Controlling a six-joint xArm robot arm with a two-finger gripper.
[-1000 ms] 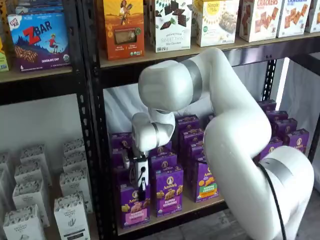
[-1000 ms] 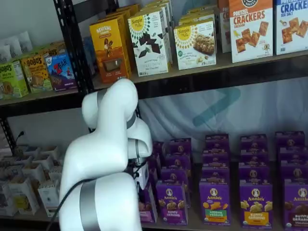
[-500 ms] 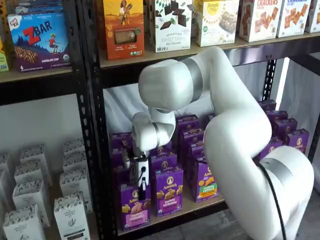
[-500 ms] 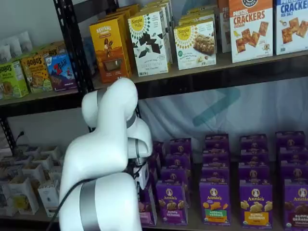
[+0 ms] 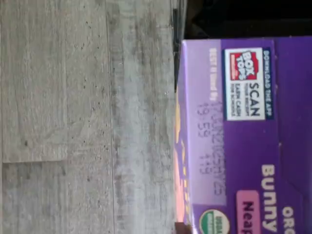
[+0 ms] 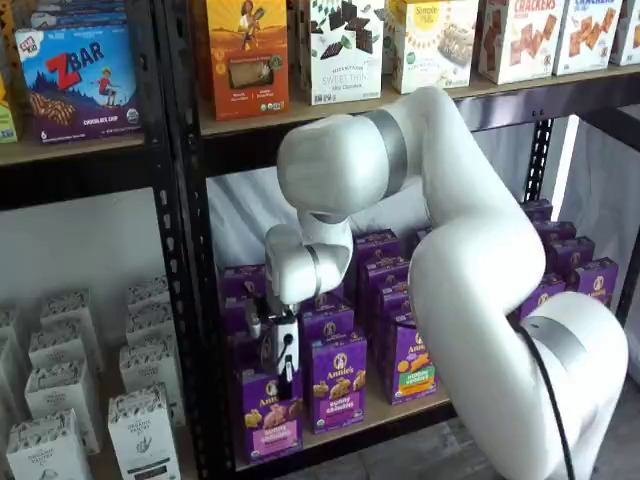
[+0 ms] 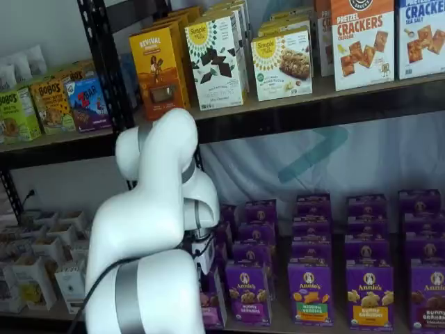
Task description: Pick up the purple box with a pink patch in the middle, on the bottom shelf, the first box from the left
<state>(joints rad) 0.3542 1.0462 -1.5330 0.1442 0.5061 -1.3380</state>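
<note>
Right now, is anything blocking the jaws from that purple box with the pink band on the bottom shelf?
Nothing visible. The black-fingered gripper sits at the top of the small purple carton with the pink band, which stands at the shelf's open front edge.

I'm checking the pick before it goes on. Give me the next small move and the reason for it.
Probably lift a little and draw the purple box out toward the aisle. The tool sits at the box's top edge, closed, apparently on the carton, which still stands at the front of the bottom shelf beside its neighbour with the violet band. The wrist view shows the carton's top up close.
</note>
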